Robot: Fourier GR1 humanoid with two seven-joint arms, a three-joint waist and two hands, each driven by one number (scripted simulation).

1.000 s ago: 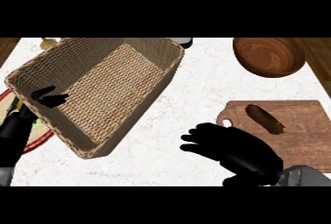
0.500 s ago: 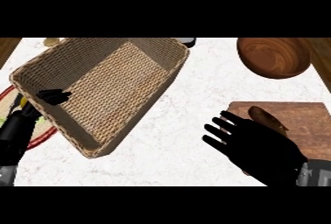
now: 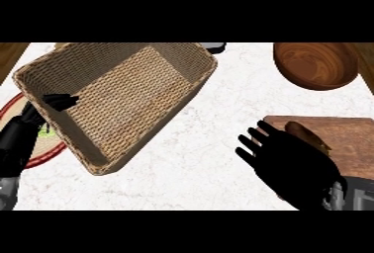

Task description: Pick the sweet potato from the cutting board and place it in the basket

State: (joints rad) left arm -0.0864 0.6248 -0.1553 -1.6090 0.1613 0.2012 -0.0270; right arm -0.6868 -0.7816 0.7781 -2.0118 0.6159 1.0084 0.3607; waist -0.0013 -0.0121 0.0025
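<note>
The brown sweet potato (image 3: 305, 135) lies on the wooden cutting board (image 3: 350, 143) at the right; part of it is hidden behind my right hand (image 3: 292, 160). That hand is open, fingers spread, over the board's left edge and just in front of the potato. The woven basket (image 3: 116, 99) sits tilted at the upper left, with nothing inside it. My left hand (image 3: 44, 111) is at the basket's left rim, its fingers curled over the edge.
A wooden bowl (image 3: 315, 64) stands at the back right. A red-rimmed plate (image 3: 33, 153) lies under the basket's left side. White marble counter (image 3: 211, 148) stretches between basket and board.
My right hand has moved right and up, from the counter left of the board to its left edge, now covering part of the sweet potato. The basket and left hand look nearly unmoved.
</note>
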